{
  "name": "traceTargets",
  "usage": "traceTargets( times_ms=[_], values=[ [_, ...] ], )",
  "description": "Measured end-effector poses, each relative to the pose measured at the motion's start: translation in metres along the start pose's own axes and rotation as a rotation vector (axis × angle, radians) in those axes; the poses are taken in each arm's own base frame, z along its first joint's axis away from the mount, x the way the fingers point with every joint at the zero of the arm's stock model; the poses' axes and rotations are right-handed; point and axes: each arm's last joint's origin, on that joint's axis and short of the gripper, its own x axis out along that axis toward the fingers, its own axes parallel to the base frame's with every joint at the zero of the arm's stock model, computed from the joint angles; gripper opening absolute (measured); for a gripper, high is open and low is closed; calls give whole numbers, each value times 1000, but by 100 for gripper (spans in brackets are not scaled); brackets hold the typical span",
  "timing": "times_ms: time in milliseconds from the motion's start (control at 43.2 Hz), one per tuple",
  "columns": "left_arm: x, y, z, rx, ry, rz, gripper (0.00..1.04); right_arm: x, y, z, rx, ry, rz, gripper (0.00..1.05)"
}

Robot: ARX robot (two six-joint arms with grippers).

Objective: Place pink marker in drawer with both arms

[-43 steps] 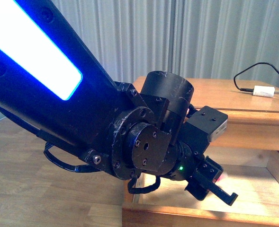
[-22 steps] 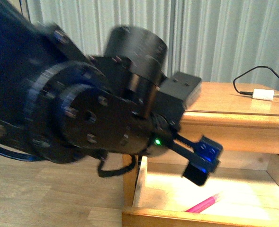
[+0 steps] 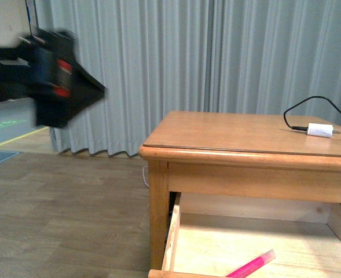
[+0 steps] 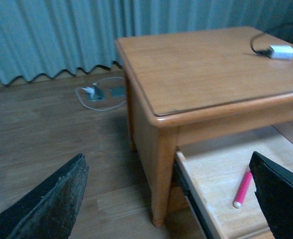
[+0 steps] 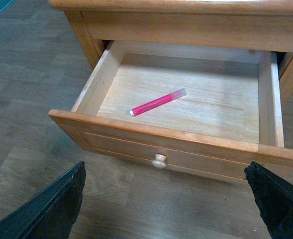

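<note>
Left gripper (image 4: 166, 164) and right gripper (image 5: 164, 169) both hang with jaws spread, empty. The pink marker (image 3: 251, 265) lies in the open drawer (image 5: 186, 142), pale end toward 2 o'clock. Wooden floor (image 3: 60, 220), grey curtain (image 3: 158, 58) behind. A white plug (image 3: 319, 130) sits at the worktop's (image 3: 234, 130) 2 o'clock.

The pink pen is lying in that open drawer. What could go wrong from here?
The pink marker lies loose and aslant on the floor of the drawer, so a brisk push shut might send it rolling or sliding. The drawer stands far out, and its knob is small: the open right pincer could slip off it or push off-centre, which might skew and jam the drawer.
</note>
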Motion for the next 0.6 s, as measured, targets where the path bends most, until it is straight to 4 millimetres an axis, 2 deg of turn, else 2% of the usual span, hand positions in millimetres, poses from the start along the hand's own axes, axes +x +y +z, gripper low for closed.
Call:
traceTargets(
  times_ms=[116, 231, 301, 439, 509, 601],
  values=[
    [-43, 17, -2, -79, -36, 63, 99, 0, 0, 0, 0, 0, 0, 96],
    [-85, 28, -16, -205, -68, 178, 99, 0, 0, 0, 0, 0, 0, 96],
    [-91, 30, -17, -229, -81, 211, 99, 0, 0, 0, 0, 0, 0, 96],
    [-91, 29, -19, -230, -78, 219, 97, 0, 0, 0, 0, 0, 0, 96],
    [-95, 25, -29, -147, -93, 349, 81, 0, 0, 0, 0, -1, -2, 96],
    [-100, 21, -45, -114, -83, 372, 67, 0, 0, 0, 0, 0, -2, 96]
  ],
)
